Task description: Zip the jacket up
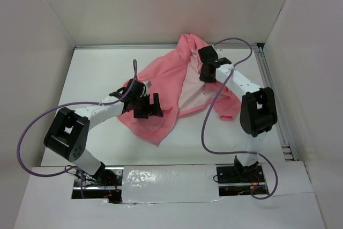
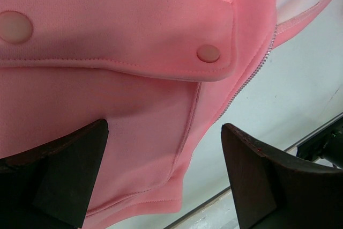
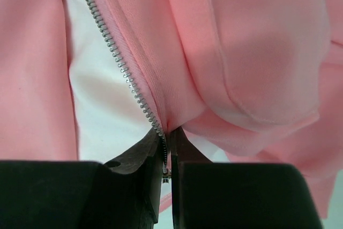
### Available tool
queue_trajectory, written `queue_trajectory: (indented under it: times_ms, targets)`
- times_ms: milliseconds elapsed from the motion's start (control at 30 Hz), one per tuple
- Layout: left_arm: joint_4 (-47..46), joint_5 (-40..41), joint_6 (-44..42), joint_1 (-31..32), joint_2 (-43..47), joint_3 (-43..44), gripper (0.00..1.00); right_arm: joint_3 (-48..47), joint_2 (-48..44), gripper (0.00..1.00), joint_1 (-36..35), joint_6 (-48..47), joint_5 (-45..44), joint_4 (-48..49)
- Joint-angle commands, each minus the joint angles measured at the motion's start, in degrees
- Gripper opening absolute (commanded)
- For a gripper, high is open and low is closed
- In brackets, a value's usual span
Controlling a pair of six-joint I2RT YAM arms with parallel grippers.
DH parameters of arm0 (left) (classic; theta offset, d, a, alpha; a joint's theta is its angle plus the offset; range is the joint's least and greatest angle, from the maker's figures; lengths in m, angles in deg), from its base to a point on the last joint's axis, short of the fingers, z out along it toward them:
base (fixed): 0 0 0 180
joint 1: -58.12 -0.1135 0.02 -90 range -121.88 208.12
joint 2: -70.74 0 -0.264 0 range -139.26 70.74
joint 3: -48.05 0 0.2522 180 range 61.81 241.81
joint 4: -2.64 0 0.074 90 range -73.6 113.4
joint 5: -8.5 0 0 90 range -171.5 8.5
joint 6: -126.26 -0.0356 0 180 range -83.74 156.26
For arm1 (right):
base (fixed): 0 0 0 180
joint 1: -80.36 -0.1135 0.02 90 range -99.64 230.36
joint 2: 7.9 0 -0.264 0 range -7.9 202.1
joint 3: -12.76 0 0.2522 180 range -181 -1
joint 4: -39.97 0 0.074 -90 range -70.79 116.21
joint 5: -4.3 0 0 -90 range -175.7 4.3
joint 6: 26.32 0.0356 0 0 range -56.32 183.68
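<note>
Judging by the open front, we thought the zipping hardly begun: the jacket (image 1: pixel 166 87) lay spread on the tabletop (image 1: pixel 96 73), lining (image 1: pixel 190 87) showing. Our right hand (image 3: pixel 167 148) was clamped on the zipper (image 3: pixel 115 46); the left hand (image 2: pixel 163 132) hung apart over the other edge.

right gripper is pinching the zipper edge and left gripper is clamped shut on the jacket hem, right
No. The left gripper is open: the left wrist view shows its fingers wide apart by the bottom corner of the jacket, gripping nothing. The right gripper is indeed pinching the zipper edge.
</note>
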Motion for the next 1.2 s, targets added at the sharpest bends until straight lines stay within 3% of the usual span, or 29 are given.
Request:
queue_trajectory:
  times_ms: [0,67,200,267,300,367,600,700,733,800,833,900,1067,1167]
  targets:
    - [-2.2,-1.3,-0.1,0.4,-0.1,0.4,0.99,2.0,-8.2,0.13,0.4,-1.2,-3.1,-1.7]
    - [-1.4,-0.8,0.4,0.6,-0.5,0.7,0.99,4.2,-9.4,0.22,1.2,-2.0,-1.0,-0.8]
    - [-0.4,1.5,0.9,1.4,0.4,0.1,0.99,5.3,-9.4,0.23,2.8,-2.1,0.6,0.1]
    - [-0.4,1.7,0.9,1.4,0.8,0.0,0.99,5.0,-8.6,0.31,2.8,-2.4,0.5,0.0]
    - [-0.4,2.0,0.9,1.4,0.7,0.1,0.99,4.9,-8.4,0.28,3.0,-2.6,0.5,0.4]
    - [-0.4,2.0,0.8,1.4,0.4,0.2,0.99,5.0,-8.3,0.00,3.1,-2.5,0.6,0.6]
    - [-0.7,0.4,0.9,1.4,-1.7,1.4,0.99,9.6,-12.7,0.00,1.2,-7.0,4.6,3.2]
    - [-1.0,-0.2,0.9,1.4,-1.3,1.0,0.99,10.1,-14.0,0.25,-0.2,-8.6,7.1,2.8]
    - [-1.2,-0.4,0.8,1.4,-0.5,0.7,0.99,10.4,-13.7,0.43,-0.7,-9.4,7.8,3.1]
    - [-1.4,-0.2,1.1,1.5,0.6,-0.1,0.99,9.7,-12.9,0.52,-2.0,-9.6,8.6,3.8]
    - [-1.4,-0.1,1.1,1.5,0.9,-0.5,0.99,9.1,-11.5,0.66,-2.5,-9.3,8.5,4.0]
    - [-1.5,0.3,1.3,1.5,1.4,-1.0,0.99,6.5,-9.7,0.75,-3.9,-8.3,8.3,4.0]
    - [-1.6,-0.2,1.4,1.6,1.5,-1.4,0.99,-1.5,-1.6,0.75,-5.6,-0.3,-4.1,-0.8]
    - [-1.9,-0.2,1.0,1.6,1.2,-1.4,0.99,-2.9,1.7,0.61,-5.5,1.9,-10.3,-3.5]
